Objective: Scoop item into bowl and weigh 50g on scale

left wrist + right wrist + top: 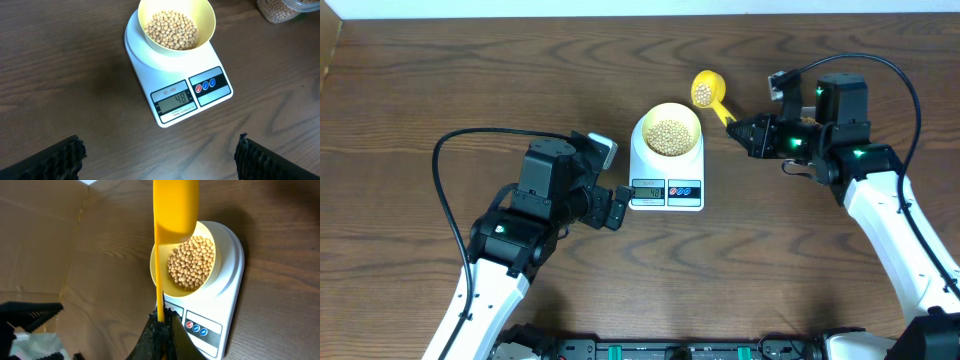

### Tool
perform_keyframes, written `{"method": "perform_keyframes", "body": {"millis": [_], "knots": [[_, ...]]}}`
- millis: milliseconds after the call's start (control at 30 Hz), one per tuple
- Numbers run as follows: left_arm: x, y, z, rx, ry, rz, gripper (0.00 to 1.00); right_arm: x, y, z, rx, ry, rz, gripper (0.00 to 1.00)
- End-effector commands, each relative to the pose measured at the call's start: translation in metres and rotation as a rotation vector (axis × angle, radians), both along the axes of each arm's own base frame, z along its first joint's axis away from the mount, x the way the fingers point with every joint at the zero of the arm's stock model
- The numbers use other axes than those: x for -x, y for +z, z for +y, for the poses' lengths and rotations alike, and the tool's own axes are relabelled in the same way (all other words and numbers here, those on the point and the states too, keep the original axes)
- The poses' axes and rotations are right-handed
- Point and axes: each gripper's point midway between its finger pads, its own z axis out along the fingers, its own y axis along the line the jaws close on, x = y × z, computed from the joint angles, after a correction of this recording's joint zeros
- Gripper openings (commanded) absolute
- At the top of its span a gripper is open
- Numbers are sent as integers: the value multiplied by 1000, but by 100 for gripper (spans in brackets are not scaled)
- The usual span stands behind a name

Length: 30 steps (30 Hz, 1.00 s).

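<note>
White scale (pixel 150 65) mid-surface, 48 on the display, pale-yellow bowl (pixel 205 15) of beans (pixel 171 30) on top. Left jaws spread wide, right jaws pinching yellow scoop (pixel 175 205) by its handle.

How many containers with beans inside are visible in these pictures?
3. The bowl on the scale; the yellow scoop held by the right gripper; a clear container at the left wrist view's edge. More may be hidden.

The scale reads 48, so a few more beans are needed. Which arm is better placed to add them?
Right. The right gripper is shut on the yellow scoop, which holds beans beside the bowl. The left gripper is open and empty near the scale.
</note>
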Motion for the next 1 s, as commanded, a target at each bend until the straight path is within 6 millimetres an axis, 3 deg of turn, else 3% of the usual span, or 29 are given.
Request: {"method": "perform_keyframes", "body": {"millis": [0, 400, 967], "knots": [[-2, 0, 2, -7, 4, -8, 98, -1, -4, 5, 65, 33, -56, 1], [-2, 0, 2, -7, 4, -8, 98, 10, -6, 24, 153, 188, -185, 1], [-2, 0, 2, -7, 4, -8, 98, 8, -11, 28, 253, 213, -254, 1]]}}
